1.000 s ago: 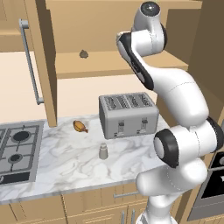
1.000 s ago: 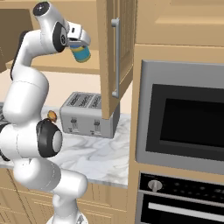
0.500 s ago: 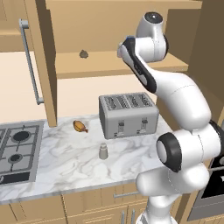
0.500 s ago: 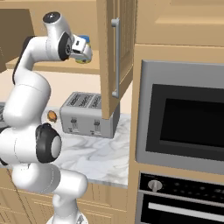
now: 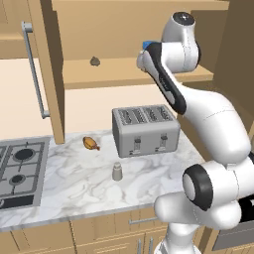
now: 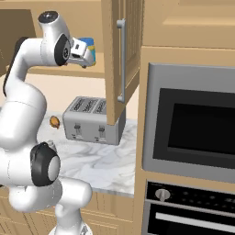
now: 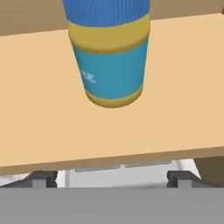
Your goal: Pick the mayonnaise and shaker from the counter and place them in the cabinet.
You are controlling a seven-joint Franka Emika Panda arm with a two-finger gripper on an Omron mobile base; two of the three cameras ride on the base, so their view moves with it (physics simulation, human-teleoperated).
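Gripper [image 6: 87, 51] fingers apart | mayonnaise [image 7: 109, 52] just ahead, standing on cabinet [image 7: 43, 127] shelf

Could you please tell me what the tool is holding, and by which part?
Nothing: the tool is open, clear of the mayonnaise standing on the cabinet shelf.

Matt light-brown wooden cabinet [image 5: 134, 74] with a brushed metal bar handle [image 5: 34, 69], veined glossy marble counter [image 5: 89, 183], smooth satin-grey metal toaster [image 5: 145, 130], mayonnaise [image 7: 109, 52] jar had a ribbed blue lid and smooth label, shaker [image 5: 117, 171] looked dull grey.
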